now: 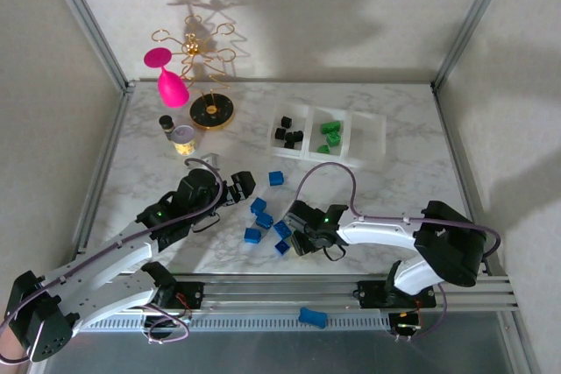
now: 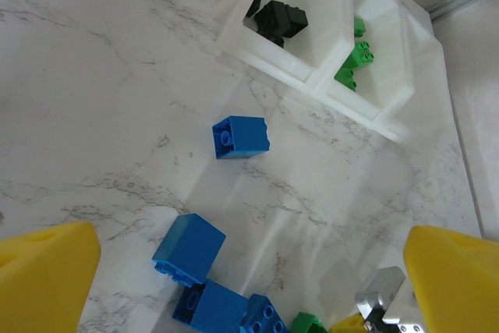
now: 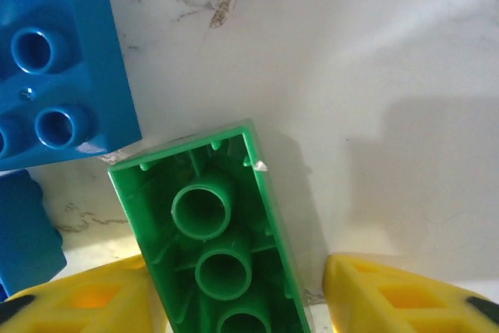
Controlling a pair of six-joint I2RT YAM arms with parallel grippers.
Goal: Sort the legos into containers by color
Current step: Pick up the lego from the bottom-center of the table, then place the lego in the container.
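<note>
A green lego lies underside up between my right gripper's yellow fingers, against the left one, with a thin gap to the right one. That gripper is low over the table among several blue legos. Blue legos also lie below my left gripper, which hangs open with nothing between its fingers, above the table. The white containers stand at the back. Black legos fill the left compartment and green legos the middle one.
A pink glass, a gold wire stand, a small jar and a dark bottle stand at the back left. One blue lego lies on the rail by the arm bases.
</note>
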